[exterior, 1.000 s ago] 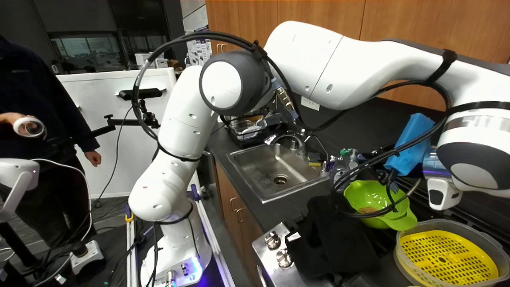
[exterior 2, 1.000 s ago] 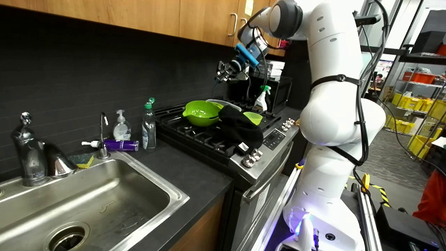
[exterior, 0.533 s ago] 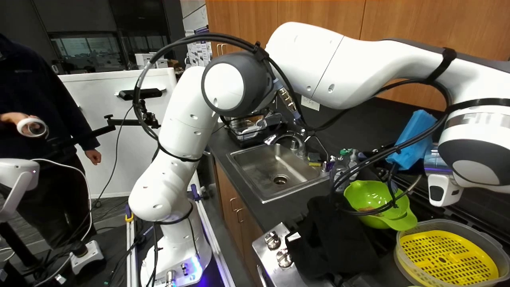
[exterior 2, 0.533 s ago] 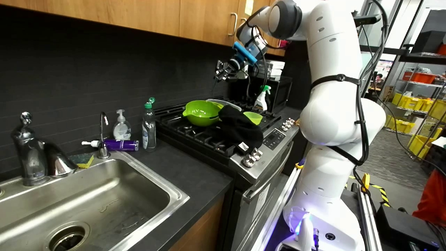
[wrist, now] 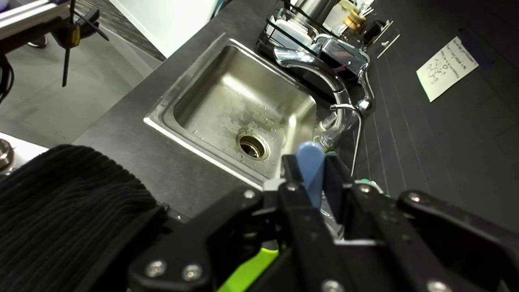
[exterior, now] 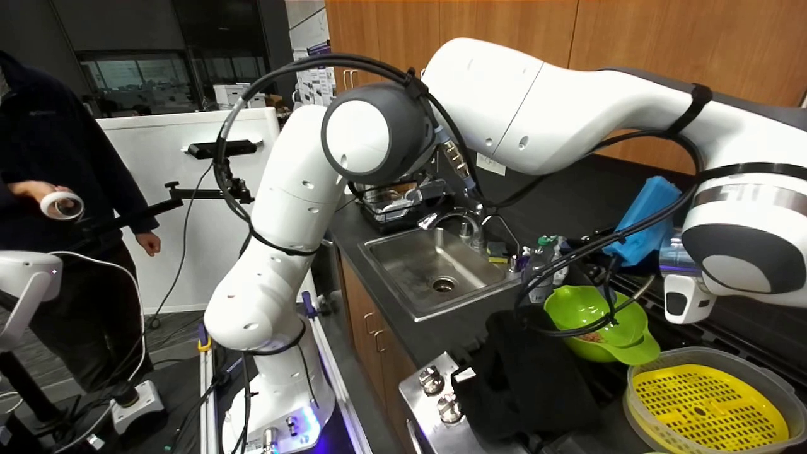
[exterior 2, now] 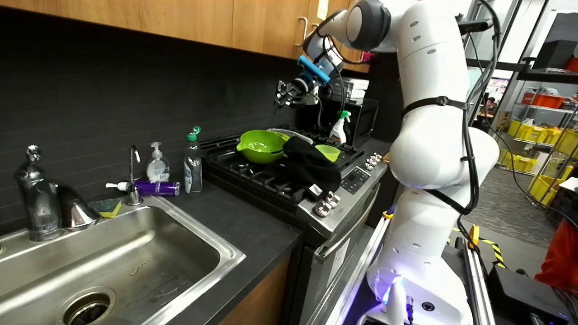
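- ok so in the wrist view the gripper is clamping down on a blue handle, and the handle's rounded end is poking up toward 12 o'clock
- same view, clock centered on the gripper: a steel sink is sitting between 10 and 11, a chrome faucet is arching between 12 and 1, and a handwritten note is hanging near 2
- a ribbed black cloth is slouching at 8 to 9 o'clock
- in an exterior view the gripper is hanging above the stove, with the blue handle coming out too tiny to make out
- going from the gripper there, a lime green bowl is resting on the stove just past 6, a spray bottle is standing at 4, and a purple bottle is lying on its side way over at 8
- in an exterior view cables are covering much of the gripper; the bowl is holding some brownish stuff, and a clear tub with a yellow grate inside is sitting beside it at 4 o'clock
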Controlling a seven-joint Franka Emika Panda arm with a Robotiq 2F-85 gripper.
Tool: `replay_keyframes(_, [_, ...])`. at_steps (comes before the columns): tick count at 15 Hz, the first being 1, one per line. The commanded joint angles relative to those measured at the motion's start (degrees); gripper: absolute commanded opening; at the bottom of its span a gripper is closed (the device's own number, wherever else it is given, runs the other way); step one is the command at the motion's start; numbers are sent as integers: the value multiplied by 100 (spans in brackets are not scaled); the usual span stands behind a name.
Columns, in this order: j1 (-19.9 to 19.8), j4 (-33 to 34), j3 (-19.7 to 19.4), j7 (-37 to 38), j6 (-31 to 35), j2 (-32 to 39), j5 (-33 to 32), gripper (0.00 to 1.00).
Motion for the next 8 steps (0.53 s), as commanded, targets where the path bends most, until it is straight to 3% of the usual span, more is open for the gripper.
replay_keyframes(1, [155,-339,7,145,47,-164,39,5])
replay_keyframes(8, [456,-965,2,117,195,-245,19,5])
